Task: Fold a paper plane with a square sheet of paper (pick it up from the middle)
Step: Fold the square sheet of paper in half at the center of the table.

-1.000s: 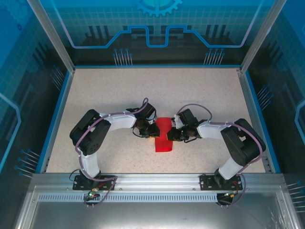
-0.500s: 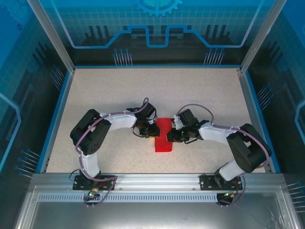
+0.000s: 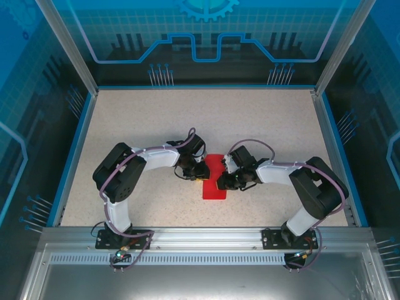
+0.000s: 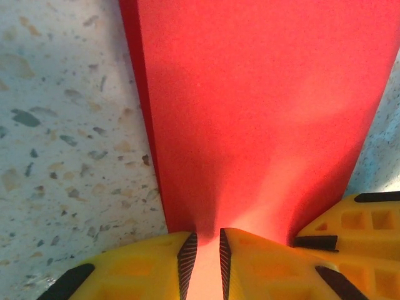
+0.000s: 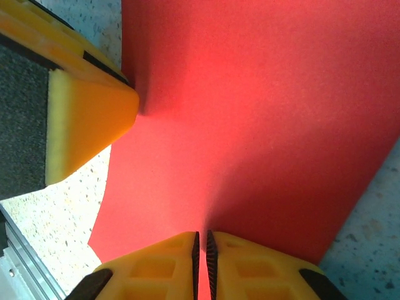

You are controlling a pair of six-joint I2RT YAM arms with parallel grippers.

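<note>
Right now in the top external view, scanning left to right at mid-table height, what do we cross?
Left arm elbow → left end effector → red paper → right end effector → right arm elbow.

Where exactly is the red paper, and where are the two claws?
Red paper [image 3: 214, 187]: overhead view, its near flat part.
Left gripper [image 4: 205, 253]: left wrist view, the gap between its yellow fingertips, pressing on the paper near its edge.
Right gripper [image 5: 201, 253]: right wrist view, between its fingertips, pressing on the paper near the opposite edge.

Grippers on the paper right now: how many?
2. Left gripper presses on the red paper near its left edge; right gripper presses on it near its right edge, both mid-table.
</note>
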